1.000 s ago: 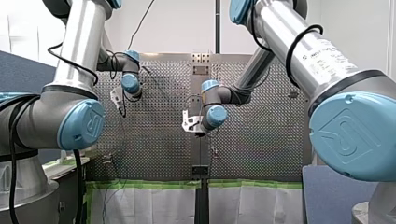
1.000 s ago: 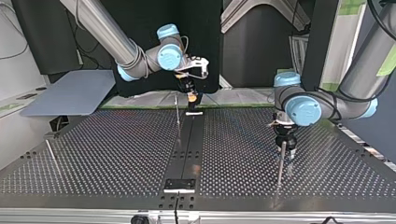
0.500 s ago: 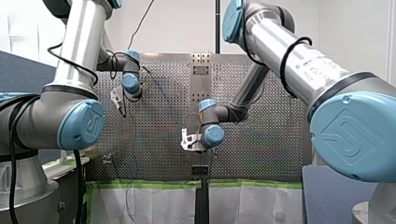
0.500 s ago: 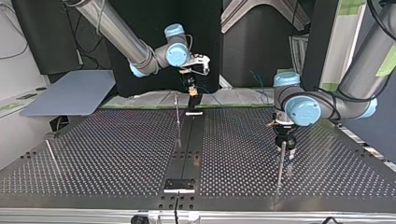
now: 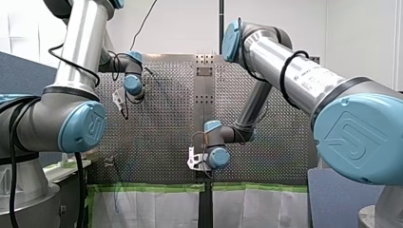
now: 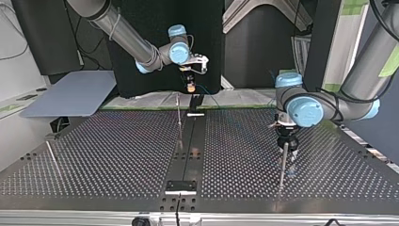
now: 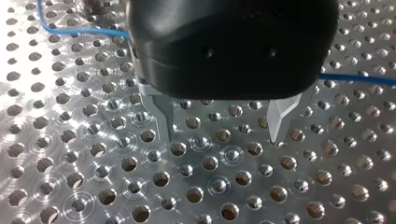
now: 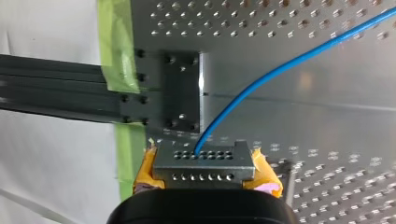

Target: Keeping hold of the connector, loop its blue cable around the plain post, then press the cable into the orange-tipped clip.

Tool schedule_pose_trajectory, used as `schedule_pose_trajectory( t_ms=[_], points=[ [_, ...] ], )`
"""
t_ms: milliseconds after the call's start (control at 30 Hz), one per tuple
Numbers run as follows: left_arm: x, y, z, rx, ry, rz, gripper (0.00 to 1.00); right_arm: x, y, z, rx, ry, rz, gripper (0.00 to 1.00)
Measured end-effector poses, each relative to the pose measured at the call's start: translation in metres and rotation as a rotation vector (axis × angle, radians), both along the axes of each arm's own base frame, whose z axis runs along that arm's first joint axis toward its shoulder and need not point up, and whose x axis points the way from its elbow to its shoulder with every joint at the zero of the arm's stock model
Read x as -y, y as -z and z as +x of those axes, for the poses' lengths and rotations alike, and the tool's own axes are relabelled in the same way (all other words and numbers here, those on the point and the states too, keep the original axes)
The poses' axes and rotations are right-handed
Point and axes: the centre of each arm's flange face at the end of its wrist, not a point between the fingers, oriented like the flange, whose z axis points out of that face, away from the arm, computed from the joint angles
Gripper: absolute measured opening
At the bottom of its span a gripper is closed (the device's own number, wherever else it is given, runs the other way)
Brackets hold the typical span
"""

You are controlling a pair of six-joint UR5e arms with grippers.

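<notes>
At the top view's left, a thin metal rod [image 6: 51, 157] stands tilted on the perforated metal table [image 6: 117, 155], well apart from everything else. Next you see my right gripper [image 6: 190, 86], hanging over the table's far edge. Its yellow pads [image 8: 264, 176] are closed on the flat grey metal connector [image 8: 205, 161] with its rows of small holes, gripping it by both ends. The thin blue cable [image 8: 280, 67] leaves the connector's upper row and runs away over the table, past a black bracket plate [image 8: 180, 88] and strips of green tape [image 8: 116, 46].

Near the middle a slim plain metal post [image 6: 179, 117] stands beside the black centre strip [image 6: 193, 141].

At the right you find my left gripper [image 7: 222, 136], black with metal fingers [image 7: 164, 116], low over the table. Its jaws are spread wide with nothing between them, and the cable crosses the table behind its fingers. A second slim post [image 6: 282, 167] stands just in front of it in the top view.
</notes>
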Motion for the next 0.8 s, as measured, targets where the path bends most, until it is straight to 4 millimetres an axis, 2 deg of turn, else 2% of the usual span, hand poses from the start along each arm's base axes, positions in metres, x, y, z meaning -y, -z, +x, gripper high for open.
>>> schedule_pose_trajectory(
  t_ms=[367,567,800],
  points=[
    [0.0,0.0,0.0,0.002,0.003,-0.001,1.0,0.006,0.061,-0.018,0.042,0.049,0.028,0.0],
    [0.0,0.0,0.0,-0.001,0.003,-0.001,1.0,0.003,0.099,-0.038,0.033,0.08,0.046,0.0],
    [0.0,0.0,0.0,-0.001,0.003,-0.001,1.0,-0.01,0.149,-0.075,0.0,0.116,0.083,0.0]
  ],
)
